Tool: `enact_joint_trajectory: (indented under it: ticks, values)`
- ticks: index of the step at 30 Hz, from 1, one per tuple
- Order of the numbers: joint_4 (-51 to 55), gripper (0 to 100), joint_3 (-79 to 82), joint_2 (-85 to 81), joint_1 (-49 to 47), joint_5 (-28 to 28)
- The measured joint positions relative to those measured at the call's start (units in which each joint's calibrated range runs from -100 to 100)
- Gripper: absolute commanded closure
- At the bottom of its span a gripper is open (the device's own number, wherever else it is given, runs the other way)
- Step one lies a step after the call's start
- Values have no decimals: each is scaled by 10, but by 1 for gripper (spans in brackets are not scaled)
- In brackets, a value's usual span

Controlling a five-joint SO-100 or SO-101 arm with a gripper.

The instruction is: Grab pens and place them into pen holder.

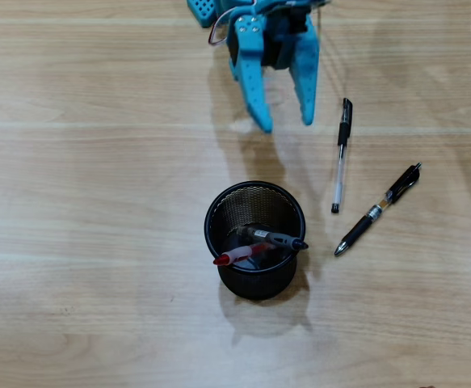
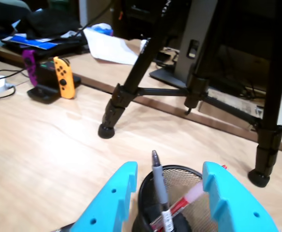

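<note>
While the pincer (image 1: 286, 126) hangs spread and empty above the pen holder (image 1: 255, 240), two pens (image 1: 259, 246) lean inside it and two pens (image 1: 342, 156) lie on the surface (image 1: 82, 202) beside. Risk: a low sweep could clip the rim and topple the holder.

The round black mesh pen holder (image 1: 255, 242) stands upright holding 2 leaning pens, red (image 1: 239, 256) and clear-barrelled (image 1: 277, 238), while 2 more, clear (image 1: 341, 155) and black (image 1: 378, 209), lie right of it.
</note>
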Motion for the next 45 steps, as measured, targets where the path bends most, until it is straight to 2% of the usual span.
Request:
enact_joint_trajectory:
  ticks: [4, 7, 16, 24, 27, 36, 45]
  values:
    - [103, 87, -6, -16, -50, 0]
    - [208, 98, -36, -16, -84, 0]
    - [476, 98, -173, -16, -166, -2]
    - [714, 98, -257, -12, -212, -95]
    - [752, 98, -286, 22, -212, -117]
    - [779, 97, -410, 166, -207, -122]
    - [921, 96, -521, 258, -210, -150]
